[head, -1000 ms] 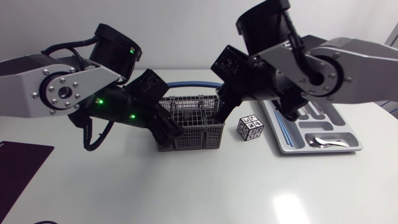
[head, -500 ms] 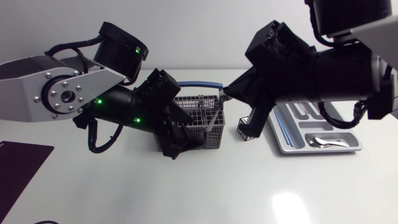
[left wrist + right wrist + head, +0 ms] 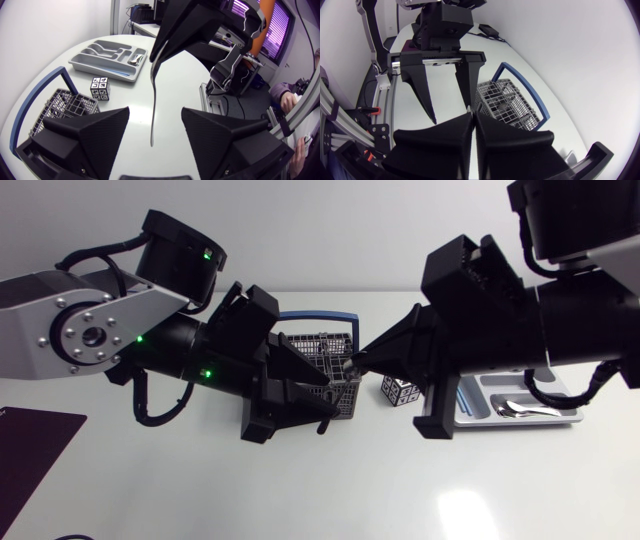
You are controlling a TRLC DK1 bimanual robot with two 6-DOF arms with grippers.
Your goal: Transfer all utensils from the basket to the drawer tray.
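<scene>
My right gripper (image 3: pixel 362 360) (image 3: pixel 473 125) is shut on the top of a slim silver utensil (image 3: pixel 153 100), which slants down from its tip over the dark wire basket (image 3: pixel 330 375). My left gripper (image 3: pixel 316 402) (image 3: pixel 154 111) stands open with the utensil's lower end between its fingers (image 3: pixel 90 132), a gap on each side. In the right wrist view my left gripper (image 3: pixel 451 114) faces my right one head on. The grey drawer tray (image 3: pixel 470 418) (image 3: pixel 80 61) lies to the right of the basket and holds some cutlery.
A black-and-white marker cube (image 3: pixel 402 389) (image 3: pixel 101 87) sits between the basket (image 3: pixel 65 107) and the tray. The basket's blue handle (image 3: pixel 320 316) stands upright. A dark mat (image 3: pixel 30 445) lies at the table's left edge.
My right gripper has lifted the utensil a little higher and turned. My left gripper has risen from beside the basket and turned up around the utensil's lower end.
</scene>
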